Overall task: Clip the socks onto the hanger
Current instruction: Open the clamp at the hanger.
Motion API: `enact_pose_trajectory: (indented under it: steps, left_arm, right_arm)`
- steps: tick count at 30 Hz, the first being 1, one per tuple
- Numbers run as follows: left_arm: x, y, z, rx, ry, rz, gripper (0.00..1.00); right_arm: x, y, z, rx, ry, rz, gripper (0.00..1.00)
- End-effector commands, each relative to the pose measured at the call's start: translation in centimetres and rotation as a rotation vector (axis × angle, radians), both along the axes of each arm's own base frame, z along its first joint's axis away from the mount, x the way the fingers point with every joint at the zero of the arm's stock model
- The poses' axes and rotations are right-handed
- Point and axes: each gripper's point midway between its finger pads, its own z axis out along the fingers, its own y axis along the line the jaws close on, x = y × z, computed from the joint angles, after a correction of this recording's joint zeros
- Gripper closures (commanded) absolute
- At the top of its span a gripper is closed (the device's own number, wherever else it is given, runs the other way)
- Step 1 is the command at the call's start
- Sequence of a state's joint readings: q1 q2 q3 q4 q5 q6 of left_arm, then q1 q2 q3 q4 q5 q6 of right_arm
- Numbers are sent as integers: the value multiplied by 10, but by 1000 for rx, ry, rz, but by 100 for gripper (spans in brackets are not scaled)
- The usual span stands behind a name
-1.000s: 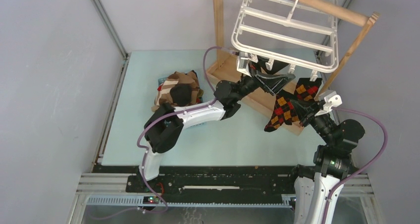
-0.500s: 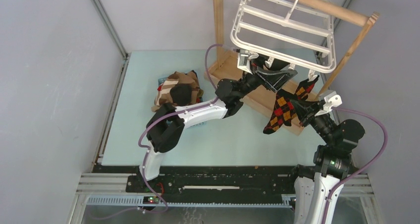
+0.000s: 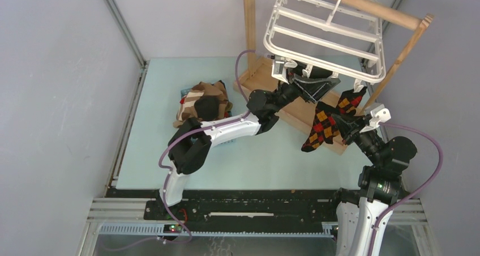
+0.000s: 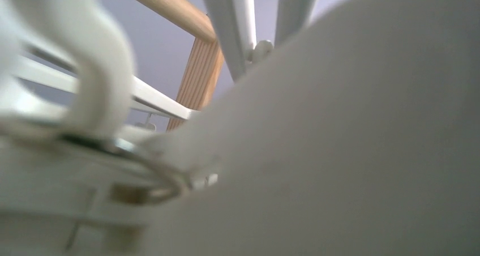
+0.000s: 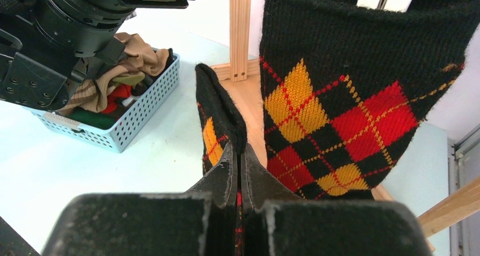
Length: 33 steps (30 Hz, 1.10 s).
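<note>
The white hanger (image 3: 322, 42) hangs from the wooden stand's rail. One argyle sock (image 3: 351, 101) hangs clipped at the hanger's right front, and it fills the right wrist view (image 5: 351, 97). My right gripper (image 3: 338, 122) is shut on a second argyle sock (image 3: 318, 130), which dangles below the hanger's front edge; its cuff stands pinched between the fingers (image 5: 238, 151). My left gripper (image 3: 311, 81) reaches up under the hanger's front rail, with its fingertips hidden. The left wrist view shows a blurred white clip (image 4: 96, 69) and hanger bars (image 4: 238, 24), very close.
A small blue basket (image 3: 184, 90) heaped with brown and black socks (image 3: 206, 100) sits on the mat at the left, also in the right wrist view (image 5: 130, 120). The wooden stand (image 3: 368, 7), with base board and uprights, surrounds the hanger. Grey walls enclose the table.
My left gripper has risen closer under the hanger's front rail, and the hanger has shifted slightly up and left. The right gripper still holds the argyle sock, almost unmoved.
</note>
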<state>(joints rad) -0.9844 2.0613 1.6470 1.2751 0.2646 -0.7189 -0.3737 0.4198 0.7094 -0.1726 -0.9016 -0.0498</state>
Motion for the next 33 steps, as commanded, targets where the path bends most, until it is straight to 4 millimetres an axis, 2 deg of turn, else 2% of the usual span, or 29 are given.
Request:
enact_pose_trajectory:
  steps: [1,10,20,29,33]
  left_arm:
    - [-7,10,32,-84,-28,-14,43]
    - [-9,10,36,-92,-22,-35,70]
    - [-10,11,37,-101,-14,-54,87]
    - [-13,16,44,-133,-2,-89,94]
    - [-14,17,46,-133,-2,-98,94]
  right_arm:
    - [-1,0,5,-5,-23,2,100]
    - [-3,1,6,-2,-26,4,100]
    - [-11,10,19,9,-43,47,100]
    - [-17,17,47,110,23,68,99]
    - [-16,17,52,139,47,64,99]
